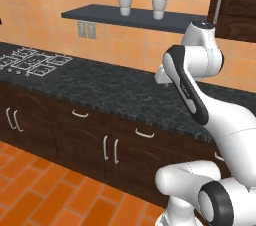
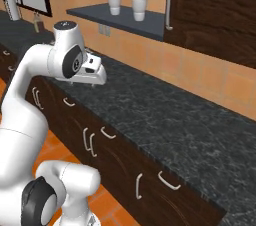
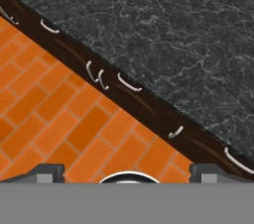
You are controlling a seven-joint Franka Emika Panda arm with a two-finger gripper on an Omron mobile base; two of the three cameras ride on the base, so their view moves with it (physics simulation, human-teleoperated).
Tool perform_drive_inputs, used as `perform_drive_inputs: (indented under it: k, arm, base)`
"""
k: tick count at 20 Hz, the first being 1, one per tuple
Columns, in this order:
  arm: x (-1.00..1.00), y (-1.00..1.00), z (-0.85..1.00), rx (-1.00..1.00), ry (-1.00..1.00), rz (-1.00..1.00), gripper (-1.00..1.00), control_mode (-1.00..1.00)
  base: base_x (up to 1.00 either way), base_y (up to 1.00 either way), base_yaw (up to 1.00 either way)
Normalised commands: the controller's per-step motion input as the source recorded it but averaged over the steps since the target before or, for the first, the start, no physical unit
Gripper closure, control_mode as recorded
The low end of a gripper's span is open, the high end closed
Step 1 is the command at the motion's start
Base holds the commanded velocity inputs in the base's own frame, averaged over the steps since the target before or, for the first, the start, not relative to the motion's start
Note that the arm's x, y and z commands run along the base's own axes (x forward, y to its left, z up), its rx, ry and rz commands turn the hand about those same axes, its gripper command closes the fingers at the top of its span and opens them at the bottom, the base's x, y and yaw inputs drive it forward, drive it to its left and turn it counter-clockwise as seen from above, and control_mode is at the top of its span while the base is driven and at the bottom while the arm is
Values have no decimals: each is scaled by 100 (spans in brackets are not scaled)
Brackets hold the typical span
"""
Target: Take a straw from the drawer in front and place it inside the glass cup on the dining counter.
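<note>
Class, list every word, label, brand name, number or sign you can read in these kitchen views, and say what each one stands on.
None: no readable text anywhere.
The two cups on the shelf are plain.
The wall outlets carry no marking.
The stove knobs are too small to show any.

Black speckled tabletop [image 2: 165,115] bare and open beneath the gripper [image 2: 95,72]. Stove grate [image 1: 35,62] occupies its far left end. Wall shelf [image 1: 135,17] with two cups [image 1: 125,5] overhangs the rear. Drawer fronts [image 1: 142,137] below stand shut, with open floor [image 3: 54,119] before them.
</note>
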Motion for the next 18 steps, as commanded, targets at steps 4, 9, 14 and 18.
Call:
perform_drive_inputs:
  k: [4,9,14,18]
  arm:
    - [0,0,0,0,0,0,-100,100]
    - [0,0,0,0,0,0,-100,100]
    - [0,0,0,0,0,0,-100,100]
    - [0,0,0,0,0,0,-100,100]
  base:
    - [0,-53,8]
    - [0,-21,0]
    - [6,-1,-3]
    - [21,-2,-4]
